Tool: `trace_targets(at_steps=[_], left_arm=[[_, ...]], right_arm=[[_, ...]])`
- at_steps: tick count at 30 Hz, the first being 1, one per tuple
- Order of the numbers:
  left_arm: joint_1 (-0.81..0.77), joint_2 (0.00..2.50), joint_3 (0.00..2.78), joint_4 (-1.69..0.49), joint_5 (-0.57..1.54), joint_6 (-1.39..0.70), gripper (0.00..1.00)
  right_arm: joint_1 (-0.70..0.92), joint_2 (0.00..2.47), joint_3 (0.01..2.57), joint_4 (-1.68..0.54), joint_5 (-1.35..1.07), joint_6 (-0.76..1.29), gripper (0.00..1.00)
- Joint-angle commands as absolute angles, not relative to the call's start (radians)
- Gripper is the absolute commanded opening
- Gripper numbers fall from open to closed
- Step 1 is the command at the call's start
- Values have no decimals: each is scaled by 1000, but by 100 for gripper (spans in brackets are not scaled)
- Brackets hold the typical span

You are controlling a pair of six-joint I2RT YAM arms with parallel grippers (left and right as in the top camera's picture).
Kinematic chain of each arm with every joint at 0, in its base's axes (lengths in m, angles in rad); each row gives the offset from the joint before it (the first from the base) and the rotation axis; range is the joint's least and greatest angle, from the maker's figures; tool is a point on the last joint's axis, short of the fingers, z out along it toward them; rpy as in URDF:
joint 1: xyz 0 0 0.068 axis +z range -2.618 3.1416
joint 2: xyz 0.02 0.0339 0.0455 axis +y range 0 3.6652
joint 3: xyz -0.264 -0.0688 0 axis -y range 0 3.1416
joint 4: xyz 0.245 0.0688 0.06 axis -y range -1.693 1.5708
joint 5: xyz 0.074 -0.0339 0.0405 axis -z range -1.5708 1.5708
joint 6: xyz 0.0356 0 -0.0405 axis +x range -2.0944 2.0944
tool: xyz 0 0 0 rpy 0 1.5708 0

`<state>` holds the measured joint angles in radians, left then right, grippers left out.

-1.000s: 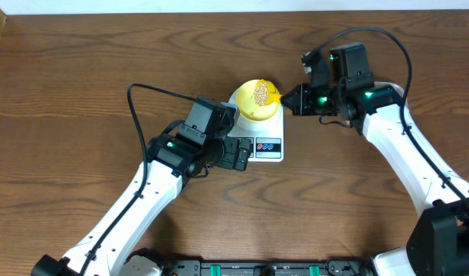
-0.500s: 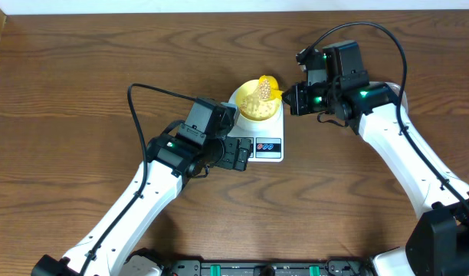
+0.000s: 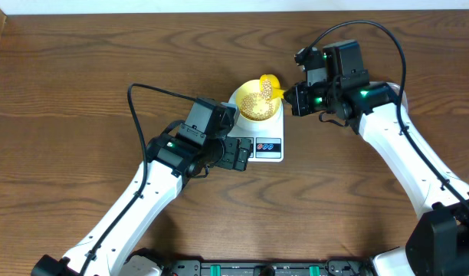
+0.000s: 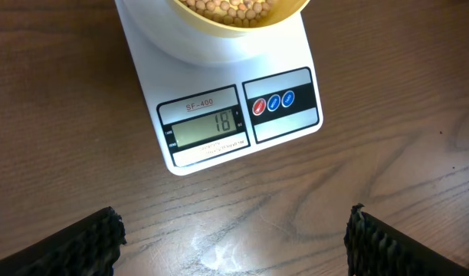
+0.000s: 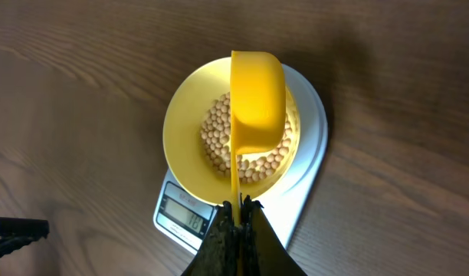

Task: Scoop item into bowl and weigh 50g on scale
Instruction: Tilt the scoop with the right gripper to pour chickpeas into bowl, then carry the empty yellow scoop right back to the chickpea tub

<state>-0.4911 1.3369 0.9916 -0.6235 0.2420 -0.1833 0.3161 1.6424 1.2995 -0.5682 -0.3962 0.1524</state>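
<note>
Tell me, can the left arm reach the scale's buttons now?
Probably yes: the left gripper is open just before the scale, with only bare table between it and the buttons; the scoop is farther back.

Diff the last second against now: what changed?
The right gripper tipped the scoop a little further over, and its beans went into the bowl. It stayed shut on the scoop's handle. The left gripper, bowl and scale did not move.
</note>
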Motion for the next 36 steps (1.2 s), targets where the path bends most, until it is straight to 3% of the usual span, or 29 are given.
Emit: trace_targets(at_steps=[1,36], left_arm=[[-490,1324,984,-623,253,-178,94],[-490,1324,984,-623,253,-178,94]], right_arm=[[351,1627,1343,-572,-369,114,1],[493,1607,1397,-643,-94,-87,1]])
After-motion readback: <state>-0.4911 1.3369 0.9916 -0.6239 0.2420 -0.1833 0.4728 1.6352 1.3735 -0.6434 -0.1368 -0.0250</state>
